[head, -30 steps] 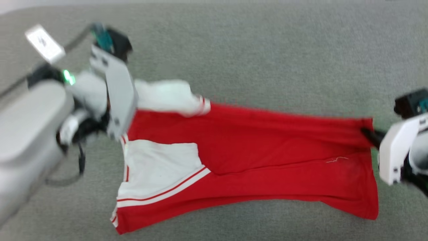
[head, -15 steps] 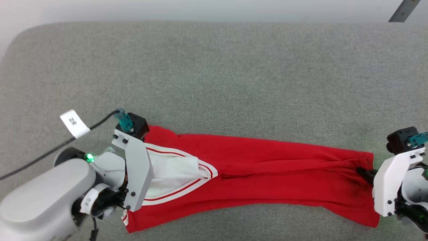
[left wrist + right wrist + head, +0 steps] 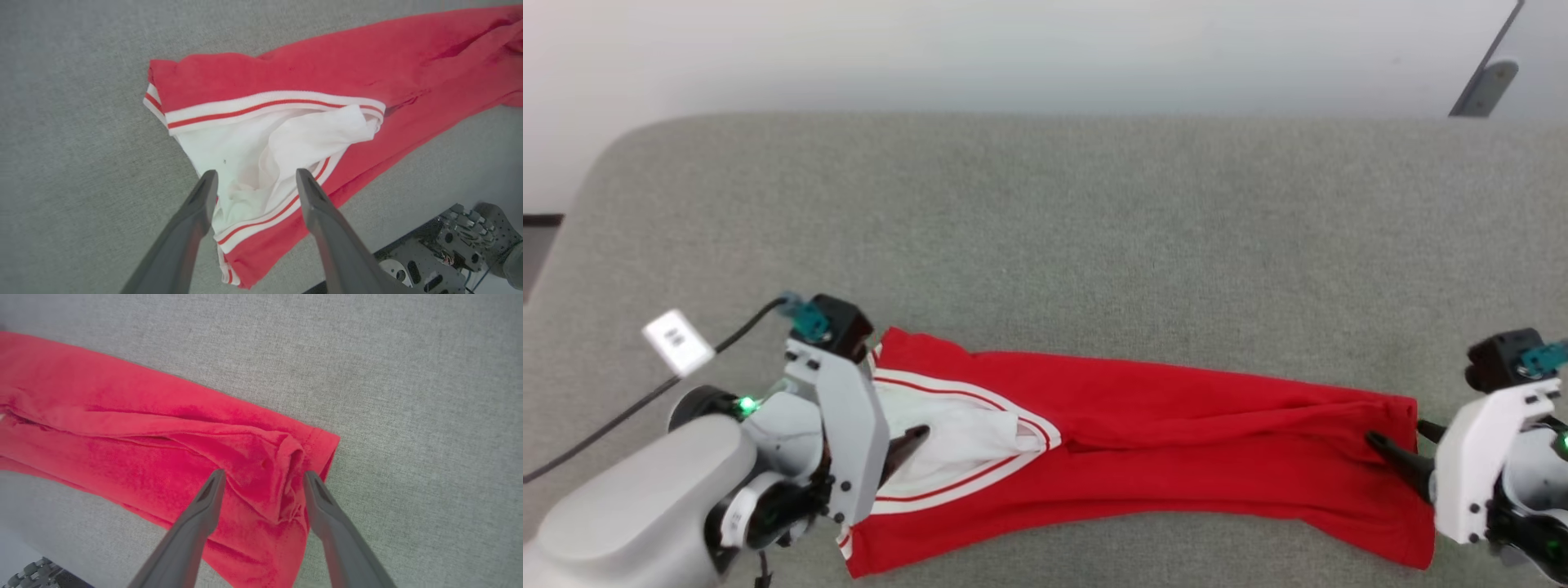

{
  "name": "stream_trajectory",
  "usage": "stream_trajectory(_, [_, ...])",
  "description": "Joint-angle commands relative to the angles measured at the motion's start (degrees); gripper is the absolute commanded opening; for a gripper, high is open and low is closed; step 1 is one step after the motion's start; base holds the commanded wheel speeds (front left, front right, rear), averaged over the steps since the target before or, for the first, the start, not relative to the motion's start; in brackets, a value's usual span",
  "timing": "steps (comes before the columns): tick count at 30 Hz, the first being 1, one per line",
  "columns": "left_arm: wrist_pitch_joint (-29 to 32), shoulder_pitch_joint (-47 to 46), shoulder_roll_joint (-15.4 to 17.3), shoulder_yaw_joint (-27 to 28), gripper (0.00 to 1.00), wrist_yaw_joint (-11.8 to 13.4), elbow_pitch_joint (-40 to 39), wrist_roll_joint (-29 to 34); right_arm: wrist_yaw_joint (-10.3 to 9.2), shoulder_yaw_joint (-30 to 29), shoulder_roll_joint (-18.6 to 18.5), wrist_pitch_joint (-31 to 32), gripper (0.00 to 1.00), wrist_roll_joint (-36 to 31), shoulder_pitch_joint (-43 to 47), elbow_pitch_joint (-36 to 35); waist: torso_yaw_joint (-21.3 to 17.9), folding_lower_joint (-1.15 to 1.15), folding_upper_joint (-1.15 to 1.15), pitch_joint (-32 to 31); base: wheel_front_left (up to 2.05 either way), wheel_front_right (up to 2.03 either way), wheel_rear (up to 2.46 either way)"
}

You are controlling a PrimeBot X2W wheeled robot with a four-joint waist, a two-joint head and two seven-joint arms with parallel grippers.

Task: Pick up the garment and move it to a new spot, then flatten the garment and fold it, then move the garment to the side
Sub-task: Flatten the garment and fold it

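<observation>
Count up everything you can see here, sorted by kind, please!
Red jersey shirt with white sleeves: 1
Robot grippers, jaws open: 2 (left gripper, right gripper)
White tag: 1
Black cable: 1
Grey table: 1
Total: 6

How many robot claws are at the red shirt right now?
2. The left claw is open over the white sleeve end of the garment; the right claw is open over its opposite red end.
</observation>
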Motion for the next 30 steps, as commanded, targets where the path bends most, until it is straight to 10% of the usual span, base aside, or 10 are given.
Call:
stream_trajectory(1, [-2.4,1.7,0.6,0.7,1.0,0.0,-0.7,0.5,-0.1,-1.6,-0.1,0.5,1.0,0.9,1.4,-0.2,0.7,0.0,0.0,-1.9,0.0,0.0,0.0])
stream_trajectory(21, [-41.5,19.1,3.7,10.8,1.0,8.7,-5.5,4.7,-0.1,-15.7,1.4,11.4,1.0,-2.4,6.5,3.4,7.3,0.0,0.0,-2.4,0.0,0.0,0.0])
stream_trajectory(30, [-46.5,25.0,1.0,17.1,1.0,10.3,-4.0,6.8,-0.1,-16.6,2.5,12.3,1.0,-3.4,4.5,9.1,10.7,0.0,0.0,-1.2,0.0,0.0,0.0])
